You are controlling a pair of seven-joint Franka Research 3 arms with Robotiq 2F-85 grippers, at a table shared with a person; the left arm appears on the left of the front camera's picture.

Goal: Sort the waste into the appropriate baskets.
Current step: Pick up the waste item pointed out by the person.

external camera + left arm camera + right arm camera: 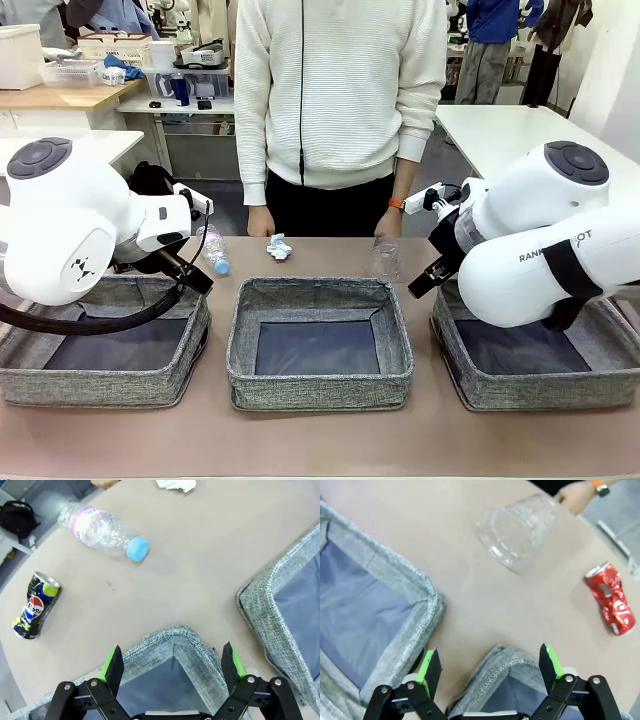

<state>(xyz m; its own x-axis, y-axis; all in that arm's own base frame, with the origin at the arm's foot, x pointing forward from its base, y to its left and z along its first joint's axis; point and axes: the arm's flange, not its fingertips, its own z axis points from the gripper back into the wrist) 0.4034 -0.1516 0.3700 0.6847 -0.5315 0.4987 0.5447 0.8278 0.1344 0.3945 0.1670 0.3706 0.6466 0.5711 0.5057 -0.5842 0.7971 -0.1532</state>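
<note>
Three grey woven baskets stand in a row: left (105, 375), middle (318, 295), right (520, 385). Beyond them on the table lie a clear bottle with a blue cap (215, 252), a crumpled white paper wad (279, 247) and a clear plastic cup (385, 258). My left gripper (172, 662) hovers open over the far corner of the left basket (175, 640), with the bottle (102, 532) and a crushed dark can (34, 605) ahead. My right gripper (490, 665) is open above the right basket's corner (505, 667), short of the cup (520, 527) and a crushed red can (611, 598).
A person in a white sweater stands at the far edge, hands (261, 222) resting near the paper wad and the cup. The middle basket's rim (265, 595) lies close to the left gripper and its wall (415, 587) close to the right gripper. Bare table separates the items.
</note>
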